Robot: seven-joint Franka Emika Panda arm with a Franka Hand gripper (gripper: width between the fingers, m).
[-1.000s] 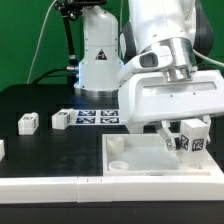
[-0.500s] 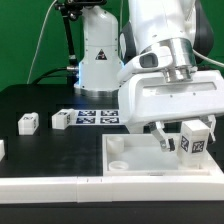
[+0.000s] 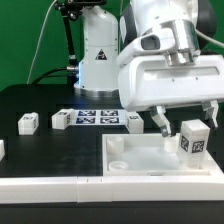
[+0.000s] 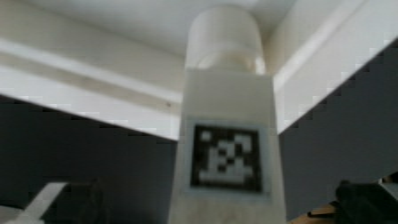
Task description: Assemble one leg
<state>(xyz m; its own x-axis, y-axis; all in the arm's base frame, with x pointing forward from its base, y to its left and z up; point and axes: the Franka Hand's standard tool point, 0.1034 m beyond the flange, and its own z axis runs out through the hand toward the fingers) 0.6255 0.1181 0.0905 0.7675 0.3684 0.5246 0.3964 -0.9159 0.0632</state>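
A leg (image 3: 192,140), a small white block with a black-and-white marker, stands upright on the near right corner of the large white panel (image 3: 140,158). My gripper (image 3: 187,122) is open just above it. One finger (image 3: 161,124) is on the exterior view's left of the leg and the other is on its right, and neither touches it. In the wrist view the leg (image 4: 228,120) stands free in the middle. The dark fingertips (image 4: 366,203) sit wide apart at the edges.
Two more legs (image 3: 28,122) (image 3: 61,118) lie on the black table at the left. Another leg (image 3: 133,120) lies beside the marker board (image 3: 95,117). A white part (image 3: 2,148) shows at the far left edge. The robot base stands behind.
The gripper has opened, let go of the leg and risen. The leg stays standing on the panel corner.
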